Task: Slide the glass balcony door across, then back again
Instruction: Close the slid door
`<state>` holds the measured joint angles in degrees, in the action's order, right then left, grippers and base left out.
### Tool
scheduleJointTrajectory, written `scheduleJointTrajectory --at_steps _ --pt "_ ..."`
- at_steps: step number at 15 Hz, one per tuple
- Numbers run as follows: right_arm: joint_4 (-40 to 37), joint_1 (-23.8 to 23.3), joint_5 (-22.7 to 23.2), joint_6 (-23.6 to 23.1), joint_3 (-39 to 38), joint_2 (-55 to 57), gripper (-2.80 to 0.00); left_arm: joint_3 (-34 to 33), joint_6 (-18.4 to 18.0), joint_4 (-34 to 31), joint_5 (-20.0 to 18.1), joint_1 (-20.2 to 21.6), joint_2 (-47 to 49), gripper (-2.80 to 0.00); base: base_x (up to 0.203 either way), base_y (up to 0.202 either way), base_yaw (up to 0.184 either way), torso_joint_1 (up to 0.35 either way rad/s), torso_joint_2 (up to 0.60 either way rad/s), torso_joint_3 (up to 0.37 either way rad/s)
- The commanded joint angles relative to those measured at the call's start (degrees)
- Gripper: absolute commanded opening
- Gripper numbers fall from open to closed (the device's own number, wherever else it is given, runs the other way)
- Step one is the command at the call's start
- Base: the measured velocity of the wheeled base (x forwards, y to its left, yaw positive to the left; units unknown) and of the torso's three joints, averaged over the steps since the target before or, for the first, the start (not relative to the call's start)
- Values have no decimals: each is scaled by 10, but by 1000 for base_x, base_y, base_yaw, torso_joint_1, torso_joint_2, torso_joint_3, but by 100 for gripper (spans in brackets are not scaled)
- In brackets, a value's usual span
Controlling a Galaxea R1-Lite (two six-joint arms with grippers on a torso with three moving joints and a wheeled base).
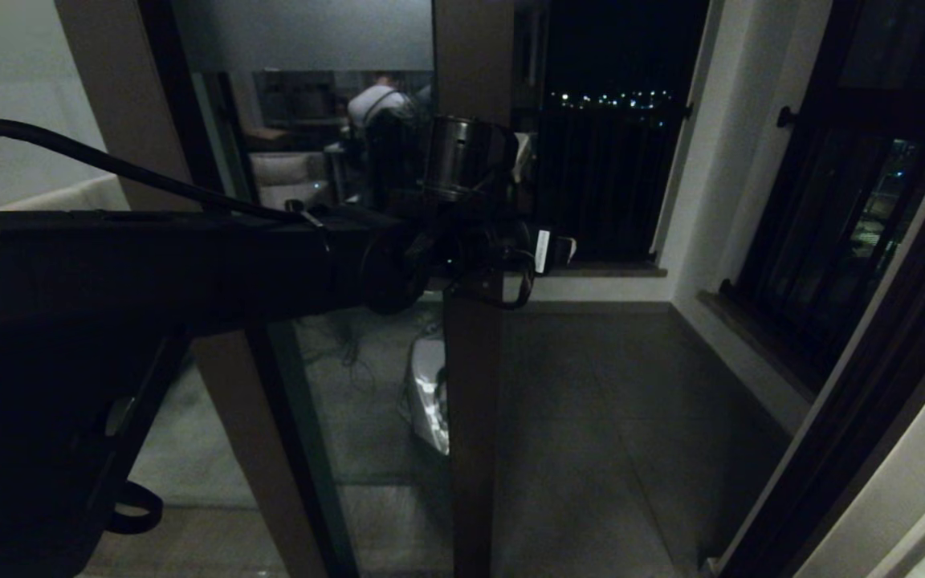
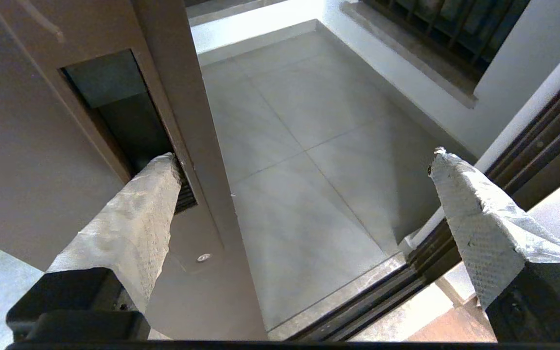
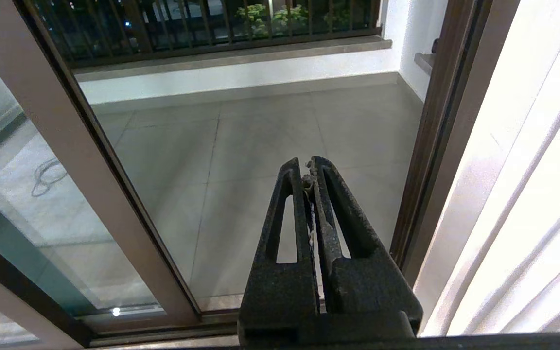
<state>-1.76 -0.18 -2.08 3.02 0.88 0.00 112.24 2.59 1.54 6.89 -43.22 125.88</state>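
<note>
The glass balcony door (image 1: 472, 361) stands part-way across the opening, its brown stile upright in the middle of the head view with the tiled balcony floor (image 1: 591, 401) open to the robot's right of it; the left gripper (image 2: 304, 194) is at the stile at handle height, fingers spread wide, one padded finger (image 2: 134, 214) tucked into the recessed black handle (image 2: 119, 116) and the other hanging free over the floor. In the head view the arm hides the contact, so whether the finger bears on the recess wall or merely sits inside it is hard to say.

The step in hand looks like a slide by hooking the recess. To do it well, keep the finger deep in the slot and flat against its edge; push along the floor track (image 2: 382, 291), not across it, so the panel does not bind; hold the wrist level so the pad cannot ride out; move steadily and ease off before the jamb.

The right gripper (image 3: 309, 167) hangs idle near the right-hand jamb, fingers pressed together on nothing.
</note>
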Motion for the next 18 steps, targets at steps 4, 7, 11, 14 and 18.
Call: scheduleJointTrajectory --at_steps 4,7,11,14,18 --pt "0 0 0 0 0 1 -280 0 0 19 -1 -5 7 0 0 0 0 0 0 0" --pt "0 0 0 1 0 1 -280 0 0 22 -1 -8 9 0 0 0 0 0 0 0" --pt "0 0 0 1 0 1 -280 0 0 22 -2 -11 9 0 0 0 0 0 0 0" --pt "0 0 0 1 0 1 -280 0 0 23 -4 -20 10 0 0 0 0 0 0 0" --pt "0 0 1 0 0 1 -280 0 0 23 -4 -27 11 0 0 0 0 0 0 0"
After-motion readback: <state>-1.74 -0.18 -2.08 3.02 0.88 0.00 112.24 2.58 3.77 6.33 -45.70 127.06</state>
